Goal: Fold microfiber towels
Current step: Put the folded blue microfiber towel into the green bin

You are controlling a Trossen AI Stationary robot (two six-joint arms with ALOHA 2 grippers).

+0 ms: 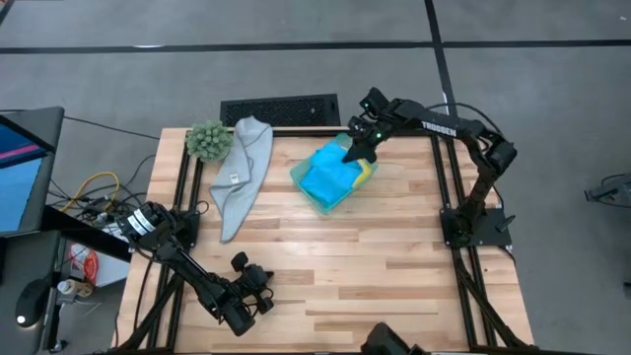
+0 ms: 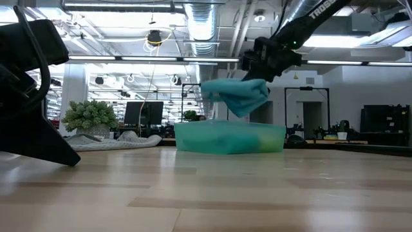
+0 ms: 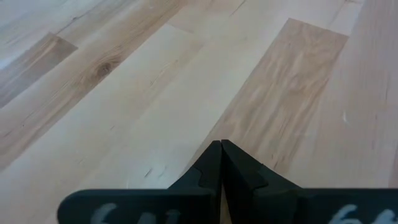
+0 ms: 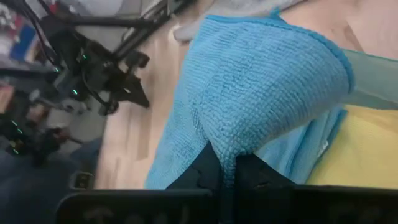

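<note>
Wooden plank table (image 1: 325, 266) on a grey floor, with an open workshop room of lights and monitors visible behind it in the low view. Working left to right: my left pincer (image 1: 258, 296) rests near the front-left part of the table, fingers pressed together on nothing, waiting. Toward the back-left sits the fuzzy green plant ball (image 1: 208, 141), and just beside it the grey towel (image 1: 240, 177) lies loose and unfolded on the bare wood, a small tag showing on it. Right of that, at the back centre, stands the translucent teal tray (image 1: 308, 193). In it I see a blue towel (image 1: 330, 176) heaped up and a yellow towel (image 1: 369, 170) lying under it at the tray's right side; whether a second blue towel sits in there I cannot tell from these views. My right pincer (image 1: 357, 150) is over the tray's far right corner, clamped on a pinch of the blue towel, and the low view shows the cloth raised above the tray rim, hanging in a bunch. Judged step: drawing a blue towel out of the tray for folding; no fold begun. Next move calls for lifting clear of the rim without dragging the yellow towel along, then carrying it to open wood and laying it flat.
</note>
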